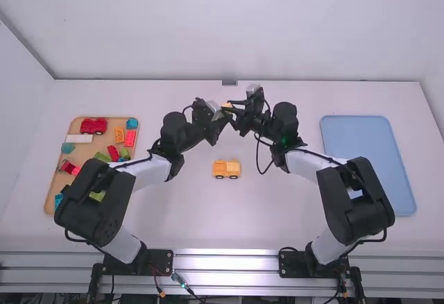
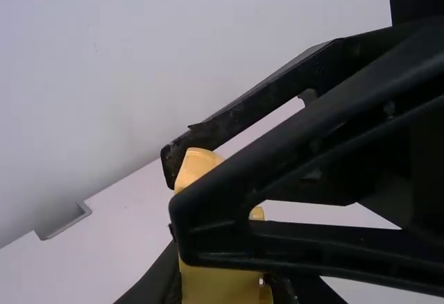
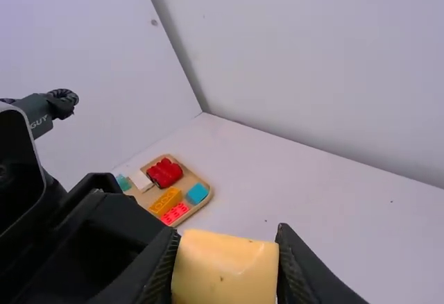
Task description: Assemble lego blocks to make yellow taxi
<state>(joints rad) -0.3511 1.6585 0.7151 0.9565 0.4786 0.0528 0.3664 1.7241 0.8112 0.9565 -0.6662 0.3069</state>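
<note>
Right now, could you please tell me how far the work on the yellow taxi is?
Looks done: a wheeled yellow-orange body stands on the table between the arms. In hand: a yellow block, held by both the left gripper and the right gripper. Left: probably one gripper releases, then the block joins the body. Whether more parts follow, I cannot tell.

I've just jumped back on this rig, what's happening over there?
Both arms are at one yellow block, held up over the table: the left claw and the right claw are each closed on it. A yellow-orange toy vehicle stands on wheels on the table below them, so the block may be meant for it. Loose coloured blocks lie in the wooden tray on the left.
</note>
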